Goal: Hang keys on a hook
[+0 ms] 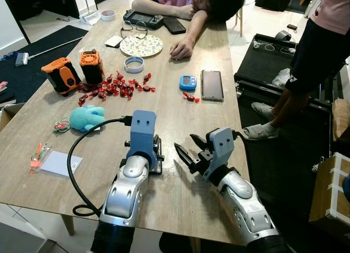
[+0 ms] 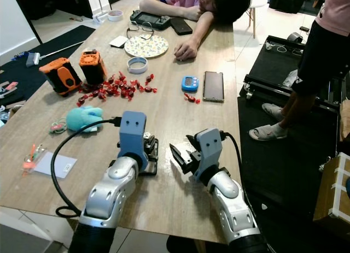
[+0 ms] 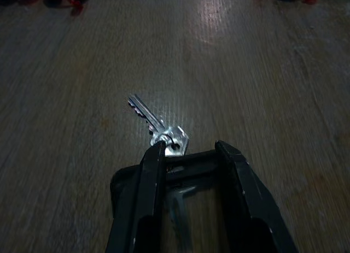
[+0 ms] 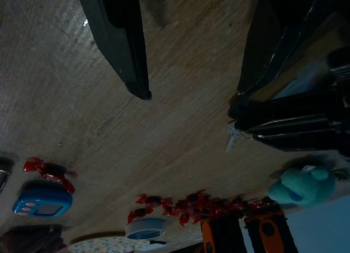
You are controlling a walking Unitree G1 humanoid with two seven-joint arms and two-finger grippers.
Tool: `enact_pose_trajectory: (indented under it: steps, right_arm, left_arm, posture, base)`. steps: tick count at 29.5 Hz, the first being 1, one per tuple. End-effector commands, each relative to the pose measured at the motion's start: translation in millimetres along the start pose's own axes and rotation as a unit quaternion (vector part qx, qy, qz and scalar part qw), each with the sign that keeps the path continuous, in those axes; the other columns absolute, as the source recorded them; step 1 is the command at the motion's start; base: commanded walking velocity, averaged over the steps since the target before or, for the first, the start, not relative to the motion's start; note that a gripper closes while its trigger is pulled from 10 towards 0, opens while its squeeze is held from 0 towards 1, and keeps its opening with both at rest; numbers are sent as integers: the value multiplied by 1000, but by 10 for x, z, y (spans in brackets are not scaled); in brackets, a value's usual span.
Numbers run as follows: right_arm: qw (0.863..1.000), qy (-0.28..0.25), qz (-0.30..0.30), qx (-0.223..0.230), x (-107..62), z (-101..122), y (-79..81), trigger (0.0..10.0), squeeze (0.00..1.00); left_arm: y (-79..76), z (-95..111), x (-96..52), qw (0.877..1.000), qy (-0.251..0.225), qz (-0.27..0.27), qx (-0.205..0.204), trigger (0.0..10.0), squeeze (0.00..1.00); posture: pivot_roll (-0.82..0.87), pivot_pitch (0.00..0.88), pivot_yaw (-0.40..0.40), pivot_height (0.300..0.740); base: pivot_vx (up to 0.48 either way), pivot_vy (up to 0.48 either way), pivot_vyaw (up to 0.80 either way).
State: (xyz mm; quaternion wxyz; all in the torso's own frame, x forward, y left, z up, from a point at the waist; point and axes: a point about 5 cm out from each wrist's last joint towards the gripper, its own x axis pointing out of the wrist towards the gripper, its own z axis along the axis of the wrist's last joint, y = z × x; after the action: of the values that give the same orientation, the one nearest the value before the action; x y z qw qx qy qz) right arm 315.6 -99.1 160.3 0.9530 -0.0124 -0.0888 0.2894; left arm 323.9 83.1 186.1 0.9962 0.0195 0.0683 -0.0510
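A silver key [image 3: 147, 116] lies flat on the wooden table [image 1: 180, 116], next to a black frame [image 3: 188, 157]. My left gripper [image 1: 157, 154] rests low on the table near the front edge. Its two black fingers [image 3: 153, 176] are open above the frame, and the key sticks out beyond the tips. Just to the right, my right gripper [image 1: 185, 142] hovers over bare wood, open and holding nothing. In the right wrist view the key [image 4: 232, 135] shows beside the left fingers.
A teal plush [image 1: 86, 117] and red candies [image 1: 115, 88] lie ahead on the left, with a blue timer [image 1: 187, 82] and a phone [image 1: 211, 84] further right. One person [image 1: 191, 7] slumps over the far end. Another person [image 1: 306, 62] stands off the right edge.
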Motion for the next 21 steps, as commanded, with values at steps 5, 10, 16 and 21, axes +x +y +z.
enact_pose_trajectory:
  steps: [5,10,16,21]
  right_arm:
    - [1000,8,1,4,-19,-32,17,10000,0]
    - [1000,7,3,5,-6,-31,19,10000,0]
    - [1000,7,5,6,4,-31,24,10000,0]
    - [1000,8,3,6,0,-33,15,10000,0]
  left_arm:
    - [81,-35,3,1000,4,15,-4,8863,0]
    - [102,5,-16,1000,-3,17,-9,8902,0]
    - [98,-46,-16,1000,1,17,-5,4745,0]
    - [99,-96,-14,1000,6,18,4,3294,0]
  posture:
    - [73,262,16,740]
    - [85,263,10,740]
    - [84,263,9,740]
    - [82,263,10,740]
  base:
    - [0,0,0]
    - [0,0,0]
    - [0,0,0]
    - [0,0,0]
